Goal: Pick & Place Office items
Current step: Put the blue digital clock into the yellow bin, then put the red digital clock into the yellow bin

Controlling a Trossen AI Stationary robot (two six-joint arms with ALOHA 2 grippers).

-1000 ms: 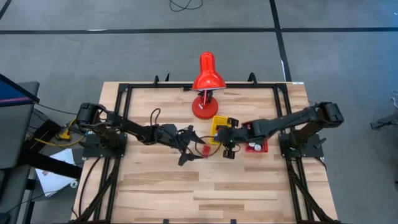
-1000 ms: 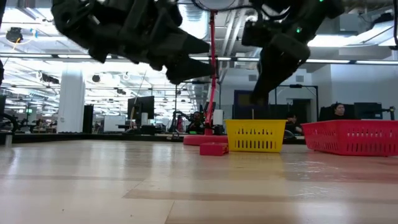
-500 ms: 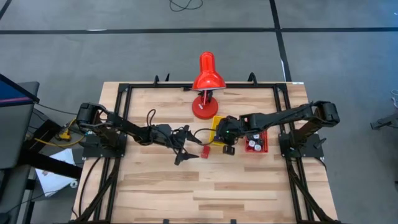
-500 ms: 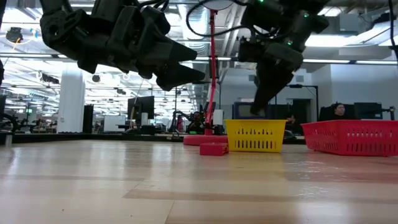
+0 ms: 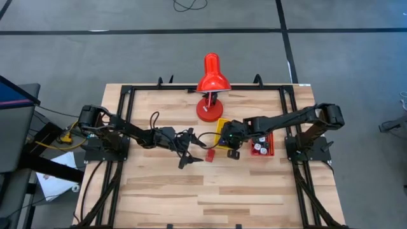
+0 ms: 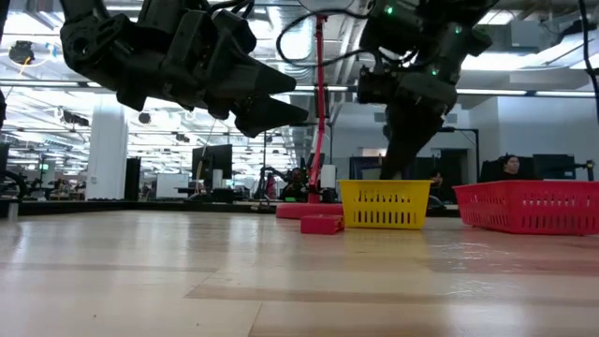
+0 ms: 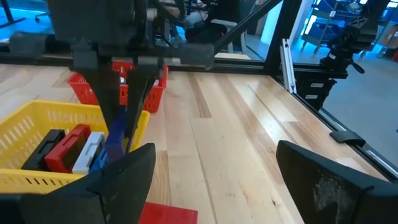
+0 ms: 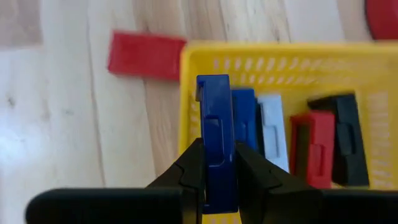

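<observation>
My right gripper (image 8: 216,155) hovers over the yellow tray (image 8: 348,53), shut on a blue flat block (image 8: 214,106). The high view puts this gripper (image 5: 230,140) at the tray's near left part. Blue, white, red and black blocks lie in the tray (image 7: 37,121). A red flat block (image 5: 208,154) lies flat on the wood just left of the tray, also showing in the low view as a red block (image 6: 321,224). My left gripper (image 5: 194,154) is open, above the table left of that red block, and touches nothing. My right gripper pinches the blue block's upper part between its two fingers, coming from above and pointing down. The block stands on edge, lifted clear above the pieces in the yellow tray. The left wrist view shows the block (image 7: 117,140) hanging below the fingers.
A red tray (image 5: 262,147) with small white and silver bits sits right of the yellow one. The big red desk lamp (image 5: 210,89) stands at the far middle. Black frame rails border the table. Bare wood lies along the near side. A person sits in the room beyond (image 6: 510,168).
My right gripper has come down lower. My left gripper drew back a little toward the table's left, then kept still. The red block has stayed put.
</observation>
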